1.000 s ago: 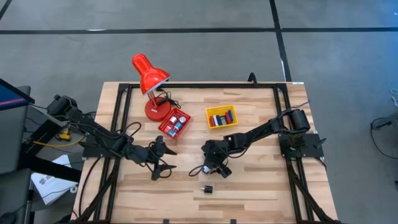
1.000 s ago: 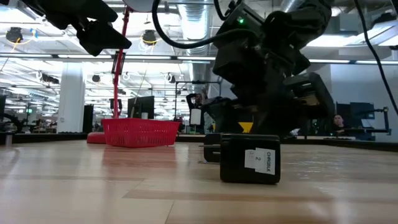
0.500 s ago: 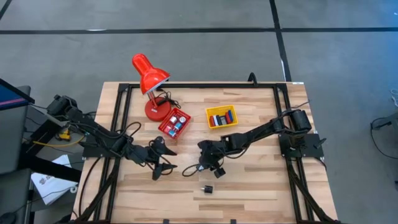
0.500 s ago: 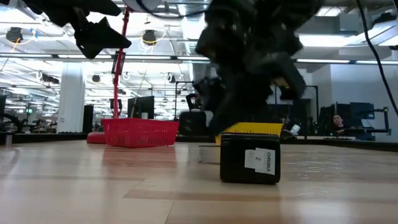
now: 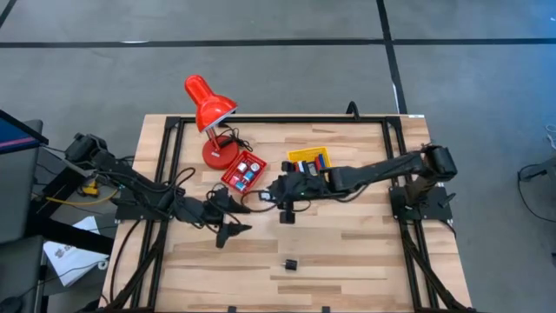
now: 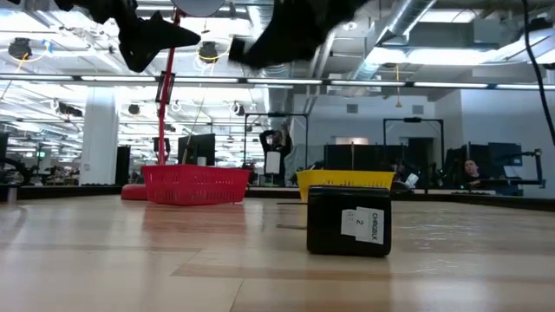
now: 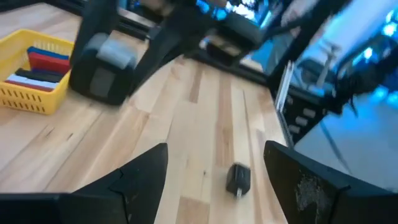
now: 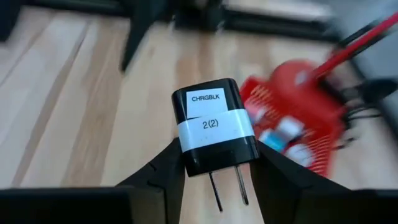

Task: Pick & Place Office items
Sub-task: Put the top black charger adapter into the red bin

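My right gripper (image 8: 214, 171) is shut on a black charger block (image 8: 214, 127) with a white label. In the high view it hangs above mid-table (image 5: 283, 200), close to the red mesh basket (image 5: 244, 170). A second black charger block (image 5: 291, 263) stands on the table near the front edge and looms large in the low view (image 6: 349, 221). My left gripper (image 5: 229, 219) hovers open left of centre, with nothing between its fingers. Small office items lie in the red basket and in the yellow basket (image 5: 310, 163). My right gripper pinches the charger block by two opposite sides at its prong end (image 8: 186, 163), one finger (image 8: 163, 171) on each side. The two metal prongs (image 8: 227, 190) point back toward the wrist. The block is lifted clear of the table, its labelled face in view.
A red desk lamp (image 5: 208, 109) stands at the far left beside the red basket, its cord lying by the base. Black frame rails (image 5: 169, 165) run along the table's left, right and far sides. Bare wood stretches between the two arms and the front edge.
My right gripper has risen from the table top and swung toward the far edge and the red basket, taking the black charger block up with it. The second charger block near the front edge has stayed put.
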Controlling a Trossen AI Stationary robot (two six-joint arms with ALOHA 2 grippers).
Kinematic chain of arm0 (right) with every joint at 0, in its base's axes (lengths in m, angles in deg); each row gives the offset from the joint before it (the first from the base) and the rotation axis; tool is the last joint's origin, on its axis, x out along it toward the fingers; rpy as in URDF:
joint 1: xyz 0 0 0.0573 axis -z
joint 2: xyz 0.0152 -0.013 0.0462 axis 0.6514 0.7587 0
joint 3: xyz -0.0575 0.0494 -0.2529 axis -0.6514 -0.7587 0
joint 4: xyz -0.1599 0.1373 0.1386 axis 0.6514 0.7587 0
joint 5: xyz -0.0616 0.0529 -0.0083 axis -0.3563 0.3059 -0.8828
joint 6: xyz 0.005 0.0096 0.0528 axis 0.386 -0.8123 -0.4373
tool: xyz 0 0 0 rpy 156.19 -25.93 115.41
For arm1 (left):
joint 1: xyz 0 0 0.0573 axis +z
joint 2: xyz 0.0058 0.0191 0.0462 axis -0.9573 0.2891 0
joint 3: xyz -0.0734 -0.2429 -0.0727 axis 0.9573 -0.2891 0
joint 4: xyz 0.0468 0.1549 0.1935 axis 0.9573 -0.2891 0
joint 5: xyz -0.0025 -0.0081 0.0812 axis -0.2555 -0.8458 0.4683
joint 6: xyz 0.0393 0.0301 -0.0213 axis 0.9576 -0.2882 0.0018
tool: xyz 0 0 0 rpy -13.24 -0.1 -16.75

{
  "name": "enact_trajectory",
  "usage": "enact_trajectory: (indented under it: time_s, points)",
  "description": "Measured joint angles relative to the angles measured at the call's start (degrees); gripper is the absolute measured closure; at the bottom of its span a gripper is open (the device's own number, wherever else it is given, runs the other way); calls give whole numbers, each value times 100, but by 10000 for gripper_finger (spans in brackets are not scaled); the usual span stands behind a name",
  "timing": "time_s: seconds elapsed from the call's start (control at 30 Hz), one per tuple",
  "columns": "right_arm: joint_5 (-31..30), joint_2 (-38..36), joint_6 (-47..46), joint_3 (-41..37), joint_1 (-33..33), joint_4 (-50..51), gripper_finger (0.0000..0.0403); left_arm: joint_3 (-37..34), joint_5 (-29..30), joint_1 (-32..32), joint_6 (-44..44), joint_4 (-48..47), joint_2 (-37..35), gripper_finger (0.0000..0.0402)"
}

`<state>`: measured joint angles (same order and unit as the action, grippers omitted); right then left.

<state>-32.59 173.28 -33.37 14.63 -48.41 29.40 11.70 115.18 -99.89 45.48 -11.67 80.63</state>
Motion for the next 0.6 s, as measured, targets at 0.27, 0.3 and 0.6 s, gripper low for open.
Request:
enact_trajectory:
  time_s: [0.27,0.3,0.6]
  points:
    - [-731,-174,210,474,-343,2,255,0,35,540,-1963,290,0,140]
    - [-732,-142,217,521,-374,2,254,0,37,602,-2215,316,0,140]
    - [-843,-22,217,542,-454,20,256,0,-487,686,-2466,1100,0,140]
